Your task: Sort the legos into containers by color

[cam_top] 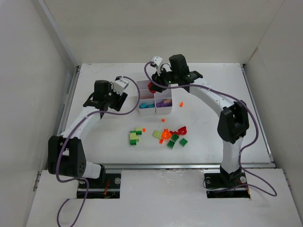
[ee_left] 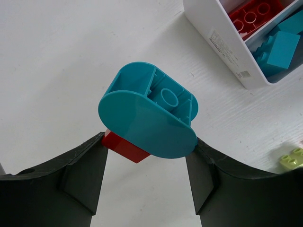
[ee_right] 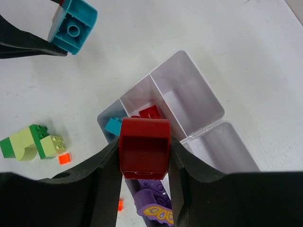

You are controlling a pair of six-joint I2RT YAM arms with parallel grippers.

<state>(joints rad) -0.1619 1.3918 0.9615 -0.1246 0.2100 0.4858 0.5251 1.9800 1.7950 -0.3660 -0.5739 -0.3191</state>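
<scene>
Teal rounded brick (ee_left: 151, 113), with a red brick (ee_left: 124, 147) stuck beneath it, is clamped in the part-closed left jaws at 9 o'clock of the containers (cam_top: 143, 88). The right jaws, also part-closed, pinch a red block (ee_right: 144, 149) above the box. Loose legos (cam_top: 165, 135) lie on the bench at 6 o'clock. Judged light, rigid and slick; grip them by the flat sides.

The top view looked down on the whole counter (cam_top: 94, 142); wrist views sat close behind the left tool (ee_left: 147, 161) and right tool (ee_right: 144, 161), sharing the containers (ee_left: 222, 49) beyond them.
</scene>
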